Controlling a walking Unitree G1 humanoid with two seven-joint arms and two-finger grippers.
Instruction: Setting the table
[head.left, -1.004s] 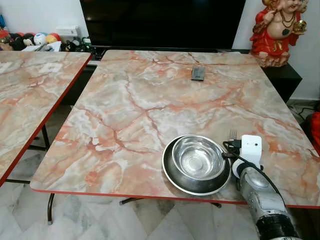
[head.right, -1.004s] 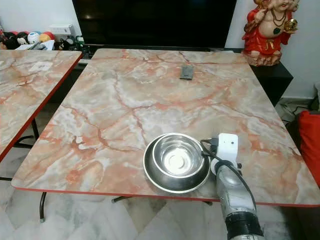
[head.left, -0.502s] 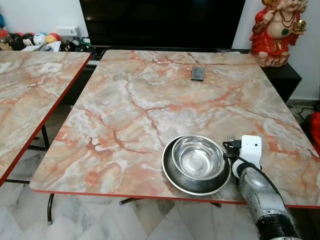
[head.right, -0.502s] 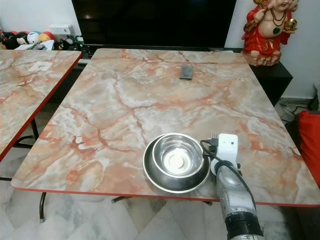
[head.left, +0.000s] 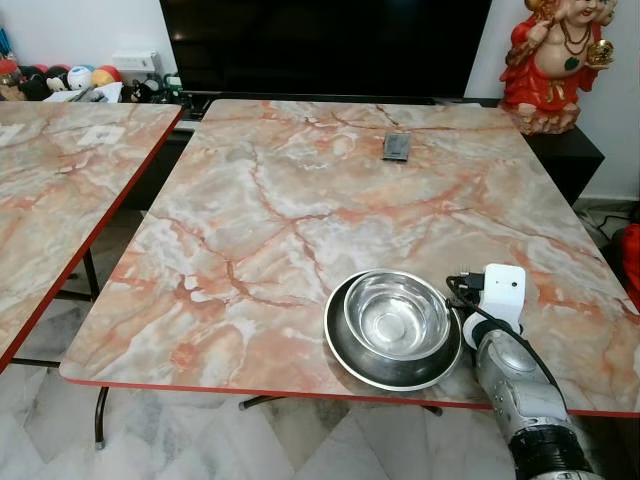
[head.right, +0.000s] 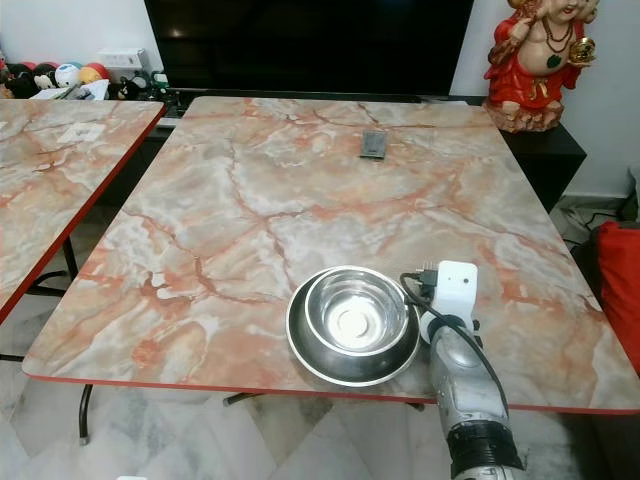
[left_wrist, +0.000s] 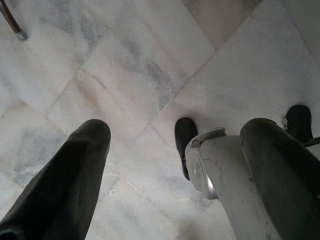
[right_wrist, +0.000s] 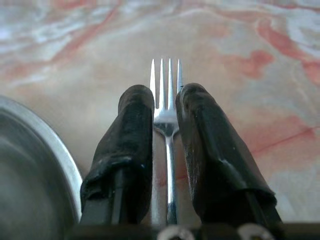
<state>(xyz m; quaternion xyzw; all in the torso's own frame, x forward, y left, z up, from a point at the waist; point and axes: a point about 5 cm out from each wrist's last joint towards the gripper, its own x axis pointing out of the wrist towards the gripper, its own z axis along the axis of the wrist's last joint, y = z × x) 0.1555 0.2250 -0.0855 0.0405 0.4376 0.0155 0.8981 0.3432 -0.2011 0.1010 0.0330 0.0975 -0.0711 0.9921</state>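
Observation:
A steel plate (head.left: 343, 352) with a steel bowl (head.left: 396, 315) standing in it sits near the front edge of the marble table (head.left: 300, 200), right of centre. My right arm (head.left: 512, 375) reaches over that edge just to the right of the plate. In the right wrist view, my right gripper (right_wrist: 165, 95) is slightly open over a silver fork (right_wrist: 166, 80), tines pointing ahead, low over the tabletop, with the plate's rim (right_wrist: 60, 160) beside it. My left gripper (left_wrist: 177, 130) hangs open over the white floor tiles.
A second marble table (head.left: 60, 180) stands to the left across a narrow gap. A small dark flat object (head.left: 396, 146) lies at the far side of the main table. Behind are a black television (head.left: 320, 40), a red statue (head.left: 550, 60) and several toys (head.left: 70, 80).
My right wrist has shifted slightly farther over the table. The fork tines that stuck out beyond it in the eye views are now partly hidden behind it.

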